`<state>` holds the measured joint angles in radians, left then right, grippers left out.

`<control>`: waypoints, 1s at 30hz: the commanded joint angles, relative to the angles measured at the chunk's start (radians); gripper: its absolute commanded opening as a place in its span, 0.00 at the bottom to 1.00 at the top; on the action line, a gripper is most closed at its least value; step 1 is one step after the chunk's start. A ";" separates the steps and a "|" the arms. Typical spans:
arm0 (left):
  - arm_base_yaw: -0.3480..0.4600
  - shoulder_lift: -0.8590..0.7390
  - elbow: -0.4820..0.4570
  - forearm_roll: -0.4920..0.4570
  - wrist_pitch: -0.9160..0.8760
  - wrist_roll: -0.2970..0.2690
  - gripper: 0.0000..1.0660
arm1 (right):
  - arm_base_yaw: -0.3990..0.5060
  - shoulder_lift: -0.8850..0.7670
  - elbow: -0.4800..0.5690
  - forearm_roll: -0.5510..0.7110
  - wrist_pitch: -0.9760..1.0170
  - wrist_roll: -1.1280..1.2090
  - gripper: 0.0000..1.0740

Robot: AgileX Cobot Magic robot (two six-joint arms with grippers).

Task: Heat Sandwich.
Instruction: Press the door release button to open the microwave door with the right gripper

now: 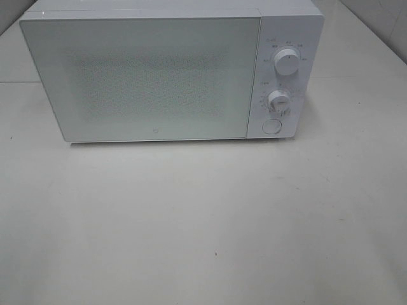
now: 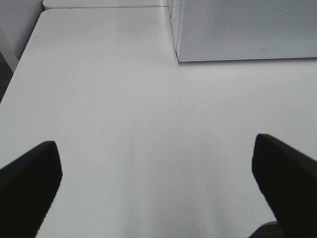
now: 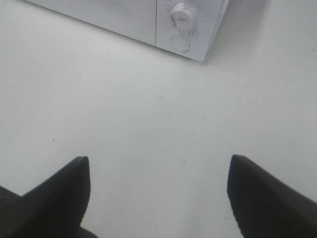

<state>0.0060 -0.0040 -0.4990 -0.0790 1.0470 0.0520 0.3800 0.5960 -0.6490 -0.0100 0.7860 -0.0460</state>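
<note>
Microwave [image 1: 159, 76]: white, door shut, on white counter [image 1: 203, 229] | controls: two dials [image 1: 287, 62], round button [image 1: 271, 126] below | left hand [image 2: 154, 148]: spread wide, holding nothing, over counter near the microwave's door corner | right hand [image 3: 158, 162]: wide, holding nothing, facing the dial side | sandwich: no view shows it, place cannot be told

The white microwave [image 1: 172, 70] stands squarely on the tabletop [image 1: 203, 229], its frosted door [image 1: 127, 95] shut, two dials [image 1: 287, 61] and a button [image 1: 271, 126] at its right.
</note>
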 commanded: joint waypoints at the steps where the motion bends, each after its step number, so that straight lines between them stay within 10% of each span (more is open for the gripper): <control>1: 0.004 -0.012 0.006 -0.005 -0.011 -0.003 0.94 | -0.006 -0.151 0.035 -0.024 0.019 -0.012 0.69; 30: 0.004 -0.012 0.006 -0.005 -0.011 -0.003 0.94 | -0.359 -0.580 0.133 -0.065 0.228 0.089 0.69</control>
<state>0.0060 -0.0040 -0.4990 -0.0790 1.0470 0.0520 0.0330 0.0440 -0.5210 -0.0650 0.9820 0.0360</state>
